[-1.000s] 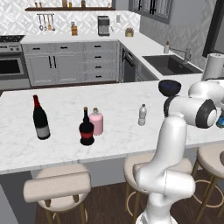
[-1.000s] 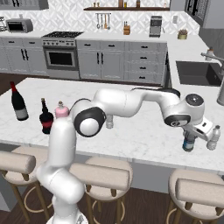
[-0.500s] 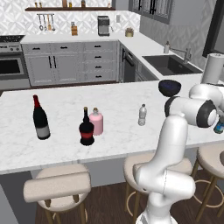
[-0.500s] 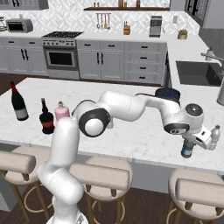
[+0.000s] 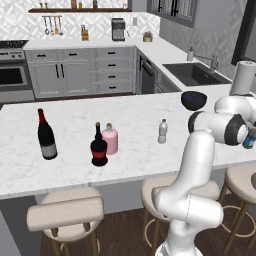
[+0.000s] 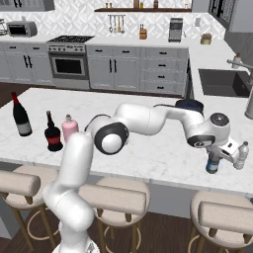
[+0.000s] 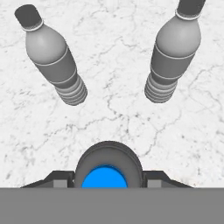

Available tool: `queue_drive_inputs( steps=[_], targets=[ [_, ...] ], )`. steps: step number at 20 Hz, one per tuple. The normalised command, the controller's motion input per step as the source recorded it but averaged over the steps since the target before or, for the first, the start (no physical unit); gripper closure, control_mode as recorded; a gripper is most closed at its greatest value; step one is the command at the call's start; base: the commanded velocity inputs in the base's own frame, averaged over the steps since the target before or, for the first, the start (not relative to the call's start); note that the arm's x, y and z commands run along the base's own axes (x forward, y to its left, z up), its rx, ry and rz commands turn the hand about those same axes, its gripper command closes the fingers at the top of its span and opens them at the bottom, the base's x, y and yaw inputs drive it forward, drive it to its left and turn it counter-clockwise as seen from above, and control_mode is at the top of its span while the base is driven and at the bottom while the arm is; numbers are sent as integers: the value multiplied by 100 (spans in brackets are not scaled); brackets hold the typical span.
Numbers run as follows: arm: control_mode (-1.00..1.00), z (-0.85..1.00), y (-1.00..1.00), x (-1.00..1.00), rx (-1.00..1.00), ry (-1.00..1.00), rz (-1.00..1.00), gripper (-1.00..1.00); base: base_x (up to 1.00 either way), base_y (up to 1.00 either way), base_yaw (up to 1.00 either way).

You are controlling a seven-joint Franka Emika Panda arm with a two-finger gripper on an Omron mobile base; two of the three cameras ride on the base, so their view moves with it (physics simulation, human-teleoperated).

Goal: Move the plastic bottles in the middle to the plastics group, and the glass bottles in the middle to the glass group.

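Hand view, gripper (image 7: 107, 183) mostly hidden, blue-capped bottle (image 7: 106, 173)

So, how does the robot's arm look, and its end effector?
The glossy white, rounded, tube-shaped arm is built from thick curved segments joined by dark grey round joint discs, one large at the elbow and a smaller one near the wrist. No cables are visible. The end effector is a small white block; its two dark finger tips are short and angular.

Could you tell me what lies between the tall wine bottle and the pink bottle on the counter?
The squat dark bottle with the red label stands between the wine bottle and the pink bottle, close beside the pink one, in both base views.
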Motion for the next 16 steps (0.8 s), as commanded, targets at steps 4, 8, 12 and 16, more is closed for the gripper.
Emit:
queue_drive_inputs(
  steps=[4, 8, 12, 16],
  targets=[
    [-100, -4, -14, 20, 0, 0, 0, 100, 0, 0, 0],
    [-100, -12, -10, 0, 0, 0, 0, 100, 0, 0, 0],
    [-100, -29, -2, 0, 0, 0, 0, 100, 0, 0, 0],
    [-100, -25, 0, 3, 0, 0, 0, 100, 0, 0, 0]
  ],
)
